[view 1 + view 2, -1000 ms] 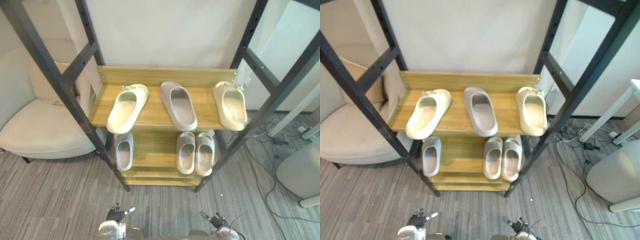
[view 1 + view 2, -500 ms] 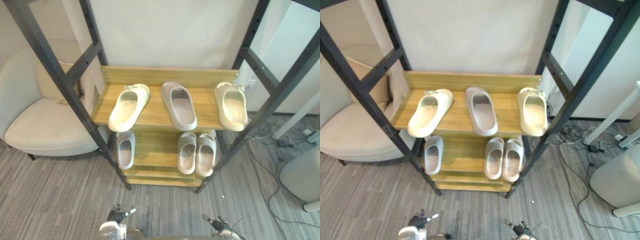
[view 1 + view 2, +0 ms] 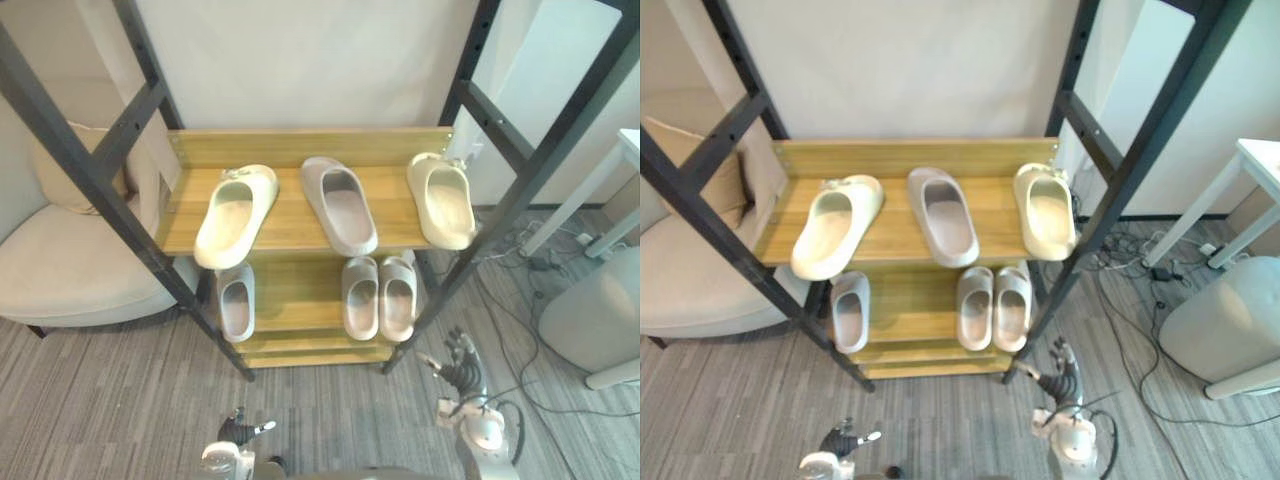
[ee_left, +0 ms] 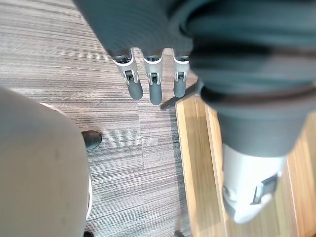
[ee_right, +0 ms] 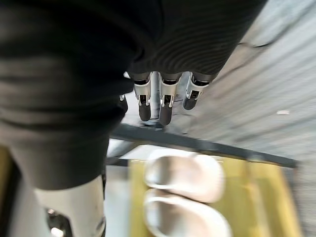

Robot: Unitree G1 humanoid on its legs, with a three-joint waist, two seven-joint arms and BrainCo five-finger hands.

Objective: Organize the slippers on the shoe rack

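Grey striped carpet (image 3: 120, 400) lies before us, with a cream armchair (image 3: 60, 270) at left. Our left robot hand (image 3: 238, 429) hangs low, fingers straight and spread. On the shoe rack (image 3: 290, 225), the upper shelf carries a left cream slipper (image 3: 235, 213), a grey slipper (image 3: 339, 204) and a right cream slipper (image 3: 441, 200). Below sit a single grey slipper (image 3: 236, 301) and a grey pair (image 3: 379, 297). Our right robot hand (image 3: 460, 364) hovers by the rack's front right leg, fingers straight, holding nothing.

Cream armchair (image 3: 62, 272) at far left, standing on grey striped carpet (image 3: 110, 400), with a tan cushion (image 3: 58, 178) leaning against its back. Plain pale wall (image 3: 300, 60) behind. At right, corner of a white table (image 3: 1257, 158) on slanting legs, a rounded pale grey stool (image 3: 1220, 322) nearer, and a tangle of dark cables (image 3: 1155, 272) on the carpet between them, close to the wall.
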